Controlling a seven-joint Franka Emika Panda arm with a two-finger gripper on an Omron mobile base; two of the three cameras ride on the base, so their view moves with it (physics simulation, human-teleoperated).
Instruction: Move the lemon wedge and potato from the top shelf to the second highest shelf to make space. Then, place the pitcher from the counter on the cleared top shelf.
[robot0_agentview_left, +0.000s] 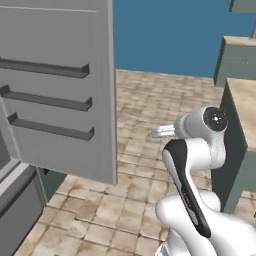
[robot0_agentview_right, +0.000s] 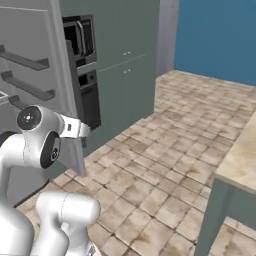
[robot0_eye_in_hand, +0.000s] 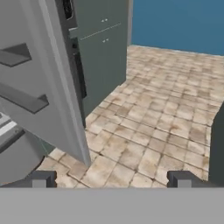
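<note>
**Open fridge door, tiled floor, arm folded with jaws wide**

Left base view: pale grey fridge door (robot0_agentview_left: 65, 85), swung open, carrying three dark grey door rails one above another; its free vertical edge stands over the tan stone-tile floor (robot0_agentview_left: 140, 125). Broad bare floor runs from that edge back to the blue wall (robot0_agentview_left: 170, 35). At the right edge, the beige mottled stone-look counter (robot0_agentview_left: 245, 105) on grey-green cabinet fronts, its near corner close beside the white arm's elbow.

Right base view: the same door at far left, edge-on; behind it a tall grey-green cabinet bank (robot0_agentview_right: 125, 65) with a black built-in oven (robot0_agentview_right: 82, 50). Counter corner at lower right; a wide strip of open floor between cabinet bank and counter.

Hand view: two-finger gripper (robot0_eye_in_hand: 111, 179) with its dark tips far apart, jaws fully spread, nothing between them. Door's lower corner hangs above the floor at left; open tiles ahead to the wall.
</note>
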